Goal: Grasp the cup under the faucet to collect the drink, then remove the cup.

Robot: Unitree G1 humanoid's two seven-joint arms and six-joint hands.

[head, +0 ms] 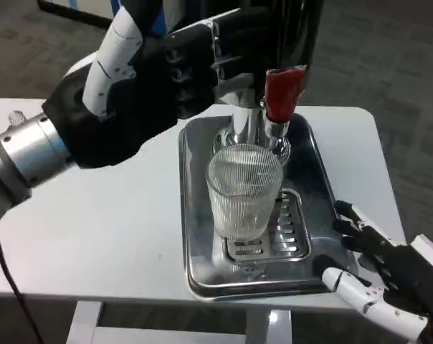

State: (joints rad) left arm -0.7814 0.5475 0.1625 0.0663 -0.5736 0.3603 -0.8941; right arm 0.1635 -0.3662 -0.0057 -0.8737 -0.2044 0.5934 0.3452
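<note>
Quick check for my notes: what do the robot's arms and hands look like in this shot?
The left forearm is a ribbed silver cylinder; a thin black cable hangs below it. The left hand is mostly black, with a white finger segment. The right hand has black fingers with white tips and white shell pieces.

No legible text, labels or numbers anywhere.

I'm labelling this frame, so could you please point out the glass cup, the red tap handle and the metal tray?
glass cup (244, 195): head view, on its ribbed side wall.
red tap handle (283, 93): head view, middle of the red lever.
metal tray (318, 179): head view, bare right side of its floor.
</note>
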